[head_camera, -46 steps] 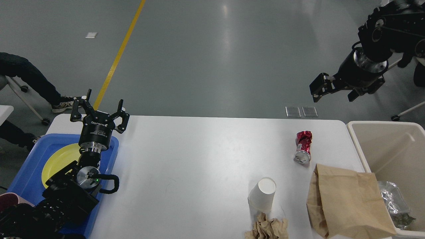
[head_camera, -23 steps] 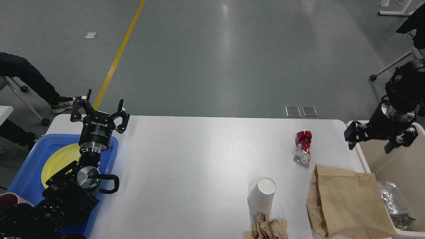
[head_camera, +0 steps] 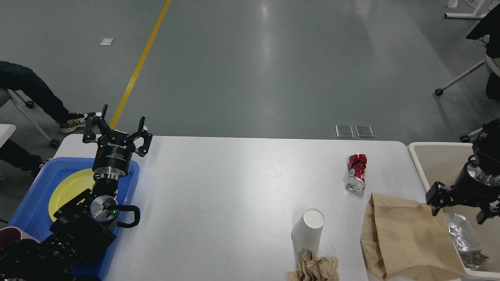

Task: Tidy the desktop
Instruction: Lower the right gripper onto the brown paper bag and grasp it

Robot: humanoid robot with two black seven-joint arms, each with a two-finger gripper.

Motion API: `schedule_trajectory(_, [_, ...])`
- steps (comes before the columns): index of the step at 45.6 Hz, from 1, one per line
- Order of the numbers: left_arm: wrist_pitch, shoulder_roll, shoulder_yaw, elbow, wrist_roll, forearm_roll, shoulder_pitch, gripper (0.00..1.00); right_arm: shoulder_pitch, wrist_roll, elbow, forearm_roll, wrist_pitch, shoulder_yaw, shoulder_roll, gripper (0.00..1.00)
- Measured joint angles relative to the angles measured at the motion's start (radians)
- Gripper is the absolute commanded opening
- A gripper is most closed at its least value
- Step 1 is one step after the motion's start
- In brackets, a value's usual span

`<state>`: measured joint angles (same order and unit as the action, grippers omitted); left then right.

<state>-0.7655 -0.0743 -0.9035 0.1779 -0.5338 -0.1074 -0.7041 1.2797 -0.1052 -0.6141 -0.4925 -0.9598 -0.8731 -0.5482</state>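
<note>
The white desktop [head_camera: 234, 187] carries a crushed red can [head_camera: 356, 172], a white paper cup [head_camera: 308, 228] standing on end, a brown paper bag [head_camera: 406, 234] and a wad of crumpled brown paper [head_camera: 315, 267]. My left gripper [head_camera: 117, 128] stands open and empty above the far end of the blue tray [head_camera: 27, 203], fingers pointing away from me. Over the beige bin [head_camera: 437, 156], just right of the bag, my right gripper [head_camera: 459, 212] hangs open with nothing between its fingers.
A yellow plate [head_camera: 68, 187] lies in the blue tray at the left. Crumpled foil [head_camera: 461, 234] sits inside the beige bin. A seated person's legs [head_camera: 35, 93] and chair wheels are on the floor beyond the table's left corner.
My right arm has dropped from high at the upper right to low over the bin beside the paper bag. The left arm and the objects on the table have not moved.
</note>
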Motion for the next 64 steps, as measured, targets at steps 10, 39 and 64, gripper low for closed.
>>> schedule_trajectory(10, [0.0, 0.0, 0.0, 0.0, 0.0, 0.0, 0.0, 0.97, -0.057, -0.001, 0.018, 0.002, 0.055, 0.006, 0.013, 1.0])
schedule_trajectory(39, [0.0, 0.001, 0.0, 0.0, 0.0, 0.0, 0.0, 0.97, -0.108, -0.001, 0.033, 0.012, 0.104, 0.036, 0.025, 1.0])
schedule_trajectory(64, [0.0, 0.0, 0.0, 0.0, 0.0, 0.0, 0.0, 0.97, -0.244, 0.001, 0.014, 0.015, 0.404, 0.159, 0.024, 0.13])
